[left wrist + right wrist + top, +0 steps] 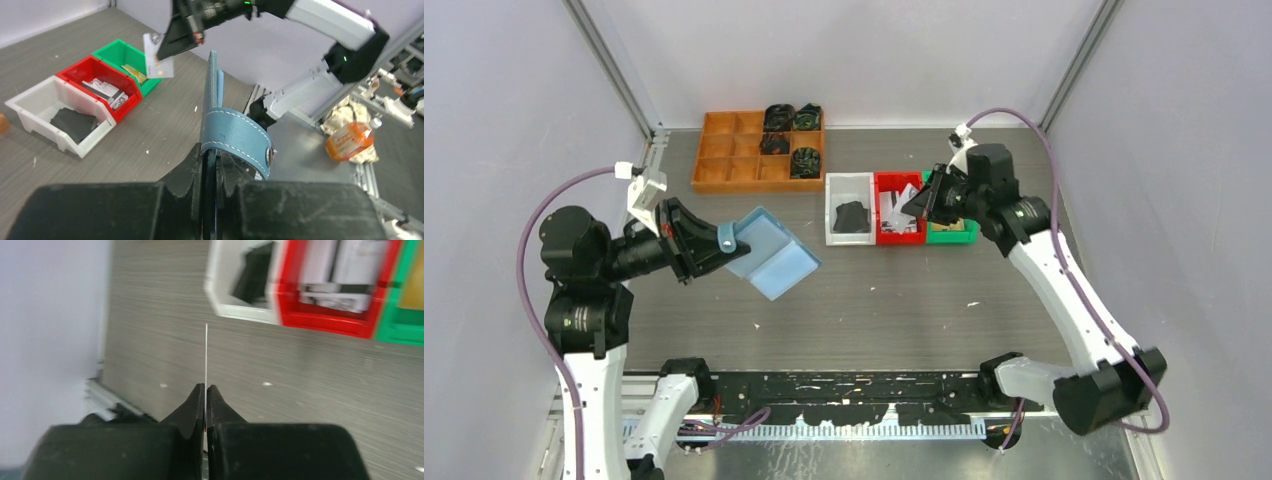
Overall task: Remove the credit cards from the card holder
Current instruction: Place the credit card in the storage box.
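Observation:
My left gripper [722, 241] is shut on the tab edge of the light blue card holder [772, 256] and holds it above the table. In the left wrist view the holder [212, 85] stands edge-on between the fingers, its tab loop [241, 137] wrapped over one side of my left gripper [210, 152]. My right gripper [923, 204] hangs above the red bin, shut on a pale credit card [159, 56]. That card shows edge-on in the right wrist view [206, 355], rising from my right gripper [205, 388]. A dark grey card [852, 216] lies in the white bin.
Three small bins stand side by side mid-table: white [834, 236], red [882, 238] with several pale cards, green [954, 238]. An orange compartment tray [724, 160] with dark items sits at the back left. Grey walls enclose the table on both sides.

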`<control>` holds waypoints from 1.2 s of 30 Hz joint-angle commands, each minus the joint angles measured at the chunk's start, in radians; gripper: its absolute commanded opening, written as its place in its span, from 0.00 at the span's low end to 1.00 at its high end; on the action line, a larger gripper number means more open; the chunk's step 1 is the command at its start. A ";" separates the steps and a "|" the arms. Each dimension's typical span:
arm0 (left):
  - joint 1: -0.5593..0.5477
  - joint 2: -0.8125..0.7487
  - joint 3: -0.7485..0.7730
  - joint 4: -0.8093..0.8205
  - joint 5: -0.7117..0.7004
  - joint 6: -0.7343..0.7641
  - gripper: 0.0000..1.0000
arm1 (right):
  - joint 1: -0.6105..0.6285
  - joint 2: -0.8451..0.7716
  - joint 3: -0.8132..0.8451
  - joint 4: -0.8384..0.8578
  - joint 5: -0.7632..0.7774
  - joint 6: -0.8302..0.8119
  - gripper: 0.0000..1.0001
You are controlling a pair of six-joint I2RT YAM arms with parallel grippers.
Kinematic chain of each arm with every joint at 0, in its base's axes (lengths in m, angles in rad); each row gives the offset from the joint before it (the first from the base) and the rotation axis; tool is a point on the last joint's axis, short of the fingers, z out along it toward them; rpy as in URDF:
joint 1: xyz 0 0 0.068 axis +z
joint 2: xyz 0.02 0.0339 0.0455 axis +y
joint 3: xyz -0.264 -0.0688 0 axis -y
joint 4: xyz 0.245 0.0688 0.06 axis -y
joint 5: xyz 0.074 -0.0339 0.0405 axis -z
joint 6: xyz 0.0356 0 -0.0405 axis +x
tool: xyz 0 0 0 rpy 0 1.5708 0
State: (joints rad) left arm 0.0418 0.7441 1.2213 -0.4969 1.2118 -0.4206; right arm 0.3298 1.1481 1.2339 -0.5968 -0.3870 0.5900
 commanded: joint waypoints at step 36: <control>0.006 -0.104 0.017 -0.066 0.108 0.148 0.00 | -0.001 0.856 0.564 -0.198 0.137 -0.457 0.12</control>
State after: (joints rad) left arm 0.0418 0.6411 1.2270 -0.5701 1.3109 -0.2829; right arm 0.3260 1.9461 1.6733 -0.7044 -0.1795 0.2043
